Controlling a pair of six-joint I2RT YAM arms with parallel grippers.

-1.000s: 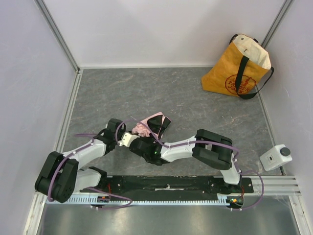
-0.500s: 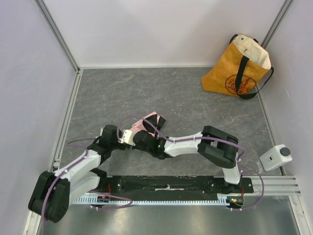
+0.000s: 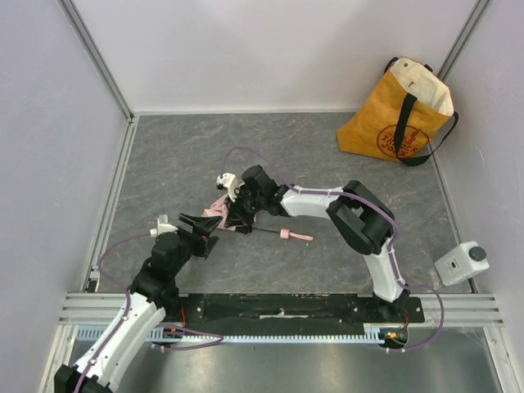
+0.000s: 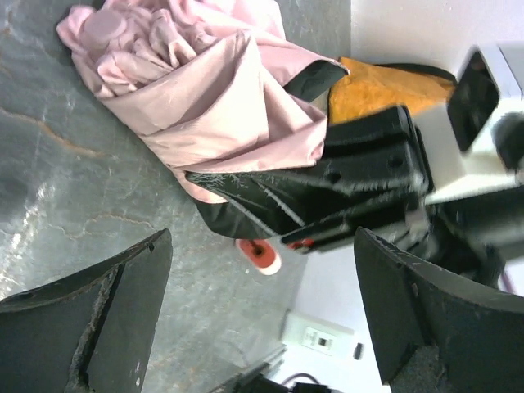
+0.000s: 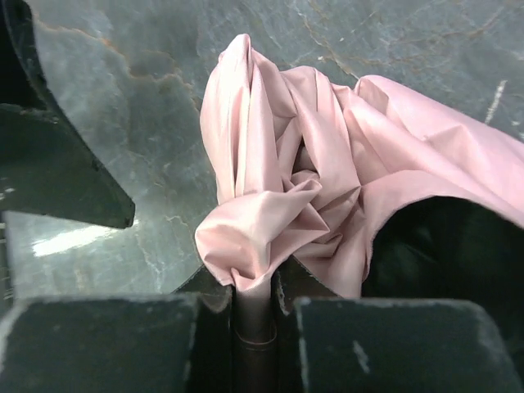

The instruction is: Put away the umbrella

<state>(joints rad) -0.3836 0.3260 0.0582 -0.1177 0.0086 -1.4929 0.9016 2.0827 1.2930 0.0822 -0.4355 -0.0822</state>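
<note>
The umbrella (image 3: 216, 208) lies mid-table as a crumpled bundle of pale pink fabric. Its thin black shaft runs right to the small pink handle (image 3: 286, 234). My right gripper (image 3: 235, 213) is shut on a fold of that fabric, which the right wrist view shows pinched between the fingers (image 5: 255, 296). My left gripper (image 3: 195, 223) hangs open just near-left of the bundle, touching nothing. In the left wrist view its wide-apart fingers (image 4: 98, 323) frame the umbrella (image 4: 205, 90), the handle's round end (image 4: 260, 255) and the right gripper's black body (image 4: 360, 180).
A yellow tote bag (image 3: 399, 110) with black straps stands open in the far right corner. A white box (image 3: 461, 262) sits by the right wall near the front. Pale walls close in three sides, and a metal rail (image 3: 458, 309) runs along the near edge.
My left gripper has opened, let go of the umbrella and risen a little. The right gripper has carried the fabric a little to the left, so shaft and handle now show.
</note>
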